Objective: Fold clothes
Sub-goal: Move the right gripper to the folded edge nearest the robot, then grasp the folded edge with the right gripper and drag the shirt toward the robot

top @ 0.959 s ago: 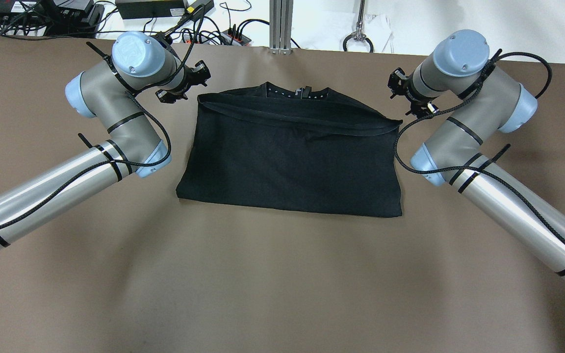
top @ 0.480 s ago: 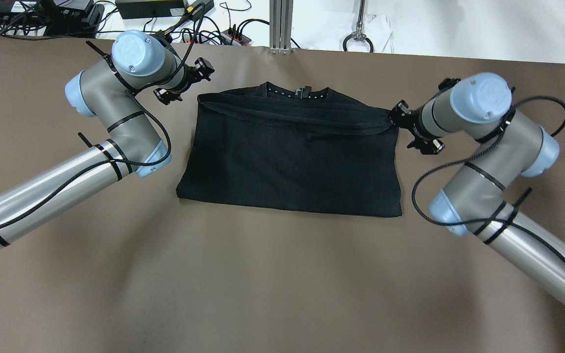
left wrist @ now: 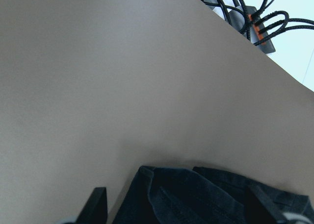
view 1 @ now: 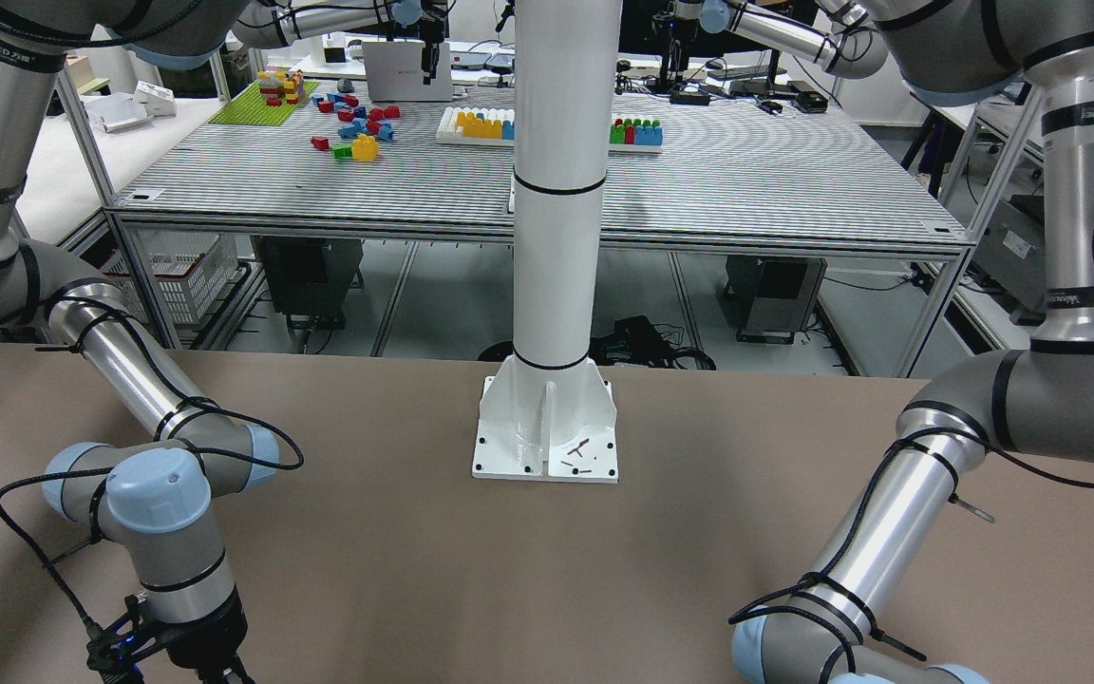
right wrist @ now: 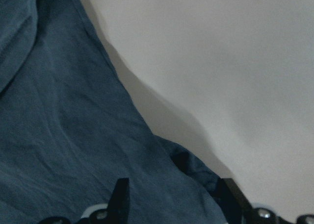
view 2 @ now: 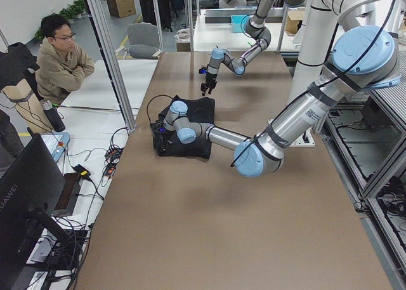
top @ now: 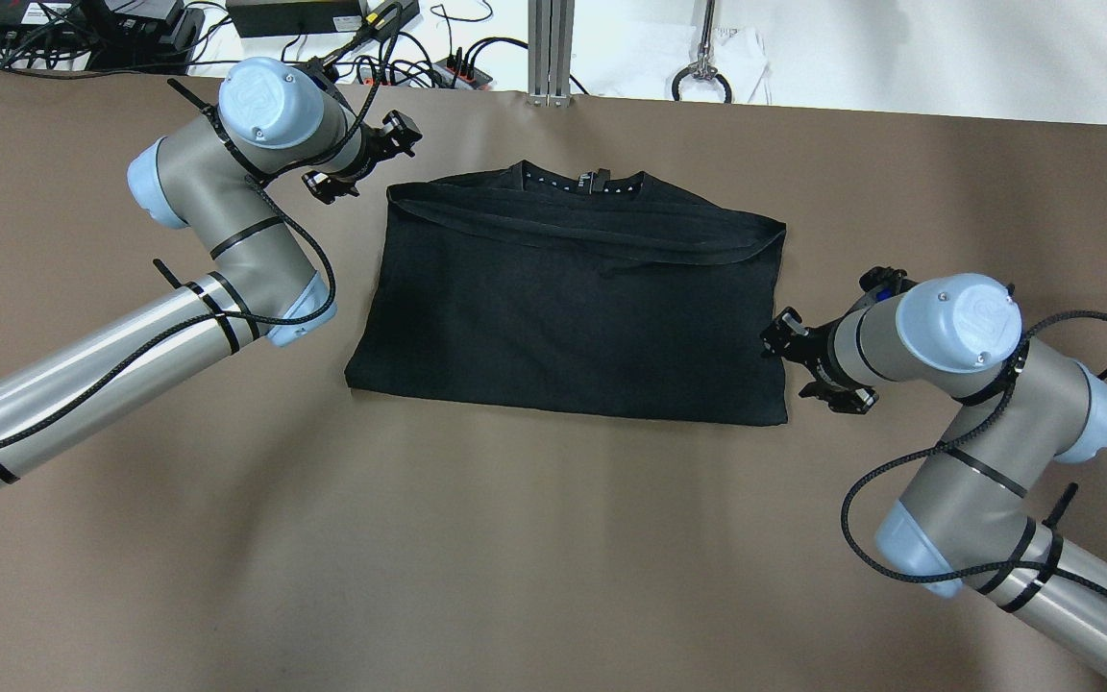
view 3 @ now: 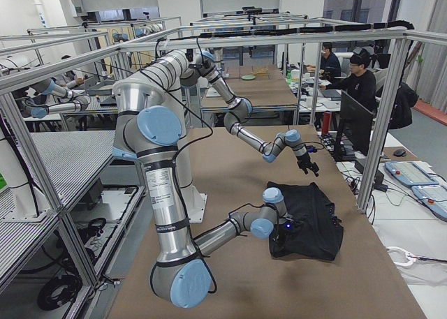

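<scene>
**Both pincers released at opposite edges of the dark garment**

The right pincer is seen released, its two fingers spread wide. The side edge of the garment lies under and between them. Whether the cloth is touched cannot be told, and from overhead the pincer is partly hidden by its own wrist joint.

The garment is spread flat on the brown tabletop. It stretches away from this pincer towards the other one, with a folded band and a neckline along its far side.

The left pincer is likewise released. It is held just beside the garment's far corner on that side, which shows between its fingers in the wrist view.

Beyond this pincer, past the tabletop's edge, a power strip with black cables is found. An aluminium post stands further along that edge.

Behind both pincers, on the robot's side, a white pillar is bolted to the tabletop. Farther back, coloured building blocks are scattered on a slatted tabletop. A person with folded arms is seated beyond the left pincer.
</scene>
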`<move>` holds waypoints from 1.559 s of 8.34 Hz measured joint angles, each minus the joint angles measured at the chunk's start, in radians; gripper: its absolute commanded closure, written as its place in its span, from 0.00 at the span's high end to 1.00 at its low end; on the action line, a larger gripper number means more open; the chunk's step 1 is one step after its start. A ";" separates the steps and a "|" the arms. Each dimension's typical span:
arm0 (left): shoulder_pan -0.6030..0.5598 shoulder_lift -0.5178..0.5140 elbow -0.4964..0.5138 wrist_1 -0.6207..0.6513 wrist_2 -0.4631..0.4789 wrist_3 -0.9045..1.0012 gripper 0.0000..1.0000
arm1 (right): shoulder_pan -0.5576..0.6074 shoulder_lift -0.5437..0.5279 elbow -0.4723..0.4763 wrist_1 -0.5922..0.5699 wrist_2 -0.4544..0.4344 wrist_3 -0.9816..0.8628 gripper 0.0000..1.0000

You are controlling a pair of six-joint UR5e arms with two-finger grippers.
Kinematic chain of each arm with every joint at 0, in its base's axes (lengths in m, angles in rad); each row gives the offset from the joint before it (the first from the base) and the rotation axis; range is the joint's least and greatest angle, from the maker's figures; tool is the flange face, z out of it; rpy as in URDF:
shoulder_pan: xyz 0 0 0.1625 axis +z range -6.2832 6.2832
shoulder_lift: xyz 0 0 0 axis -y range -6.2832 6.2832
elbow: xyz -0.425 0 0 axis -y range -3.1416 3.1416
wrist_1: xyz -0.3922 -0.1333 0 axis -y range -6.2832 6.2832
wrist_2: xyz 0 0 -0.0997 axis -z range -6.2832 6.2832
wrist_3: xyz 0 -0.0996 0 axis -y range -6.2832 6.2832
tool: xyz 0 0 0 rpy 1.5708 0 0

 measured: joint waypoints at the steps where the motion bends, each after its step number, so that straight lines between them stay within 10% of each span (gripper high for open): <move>1: 0.000 0.000 -0.008 0.000 0.001 -0.002 0.99 | -0.030 -0.020 0.010 0.000 -0.009 0.022 0.70; 5: 0.000 0.004 -0.044 0.008 0.020 -0.006 0.99 | -0.094 -0.034 0.002 0.000 -0.070 0.047 0.60; 7: -0.001 0.006 -0.047 0.009 0.023 -0.006 0.99 | -0.100 -0.034 -0.010 0.000 -0.073 0.047 0.00; 13: -0.001 0.011 -0.047 0.010 0.044 -0.005 0.99 | -0.123 -0.067 0.099 -0.011 -0.046 0.056 0.00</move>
